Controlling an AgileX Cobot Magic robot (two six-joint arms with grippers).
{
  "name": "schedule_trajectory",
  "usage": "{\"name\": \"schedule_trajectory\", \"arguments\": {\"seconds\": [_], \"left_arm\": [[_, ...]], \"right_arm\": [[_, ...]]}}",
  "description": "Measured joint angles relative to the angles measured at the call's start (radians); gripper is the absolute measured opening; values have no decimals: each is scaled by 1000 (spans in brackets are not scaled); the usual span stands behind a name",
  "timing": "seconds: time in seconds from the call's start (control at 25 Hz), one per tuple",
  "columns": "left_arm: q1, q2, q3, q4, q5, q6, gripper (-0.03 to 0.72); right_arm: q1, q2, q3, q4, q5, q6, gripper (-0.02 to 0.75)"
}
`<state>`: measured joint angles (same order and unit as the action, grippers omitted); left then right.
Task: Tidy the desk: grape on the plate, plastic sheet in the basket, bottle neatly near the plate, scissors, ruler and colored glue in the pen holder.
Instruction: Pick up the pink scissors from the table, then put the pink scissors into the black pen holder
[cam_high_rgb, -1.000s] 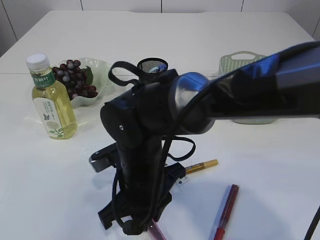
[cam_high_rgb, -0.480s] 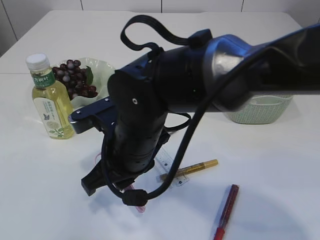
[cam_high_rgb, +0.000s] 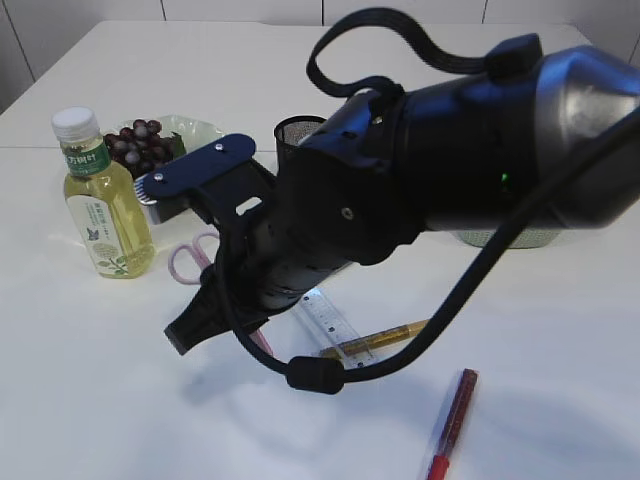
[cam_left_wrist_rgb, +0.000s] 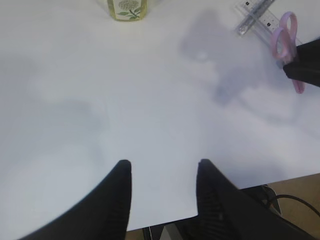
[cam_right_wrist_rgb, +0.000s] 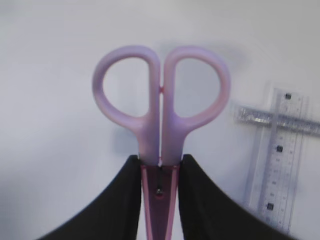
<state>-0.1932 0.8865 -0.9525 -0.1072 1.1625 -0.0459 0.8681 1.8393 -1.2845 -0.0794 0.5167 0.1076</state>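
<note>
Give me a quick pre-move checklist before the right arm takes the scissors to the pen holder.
1. Right claw shut on scissors near the pivot: ok.
2. Scissors closed, handles pointing away from the claw: ok.
3. Scissors off the table: ok.
4. Pen holder upright: ok; the arm hides most of it.
5. Left claw open, empty, above bare table: ok.
6. Ruler and glue pens on the table, not yet stowed: not ok.

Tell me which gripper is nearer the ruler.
Right. The right gripper, shut on the scissors, hangs just beside the ruler. The left gripper hovers open over bare table, well away from it.
</note>
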Motion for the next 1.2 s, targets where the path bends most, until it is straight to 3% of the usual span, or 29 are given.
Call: {"name": "schedule_trajectory", "arguments": {"seconds": [0.56, 1.2], "left_arm": [[0, 0, 0, 0, -99, 0, 317], [0, 0, 0, 4, -217, 0, 317]], "right_arm": [[0, -35, 2, -109, -242, -1, 207], [-87, -58, 7, -173, -439, -2, 207]]}}
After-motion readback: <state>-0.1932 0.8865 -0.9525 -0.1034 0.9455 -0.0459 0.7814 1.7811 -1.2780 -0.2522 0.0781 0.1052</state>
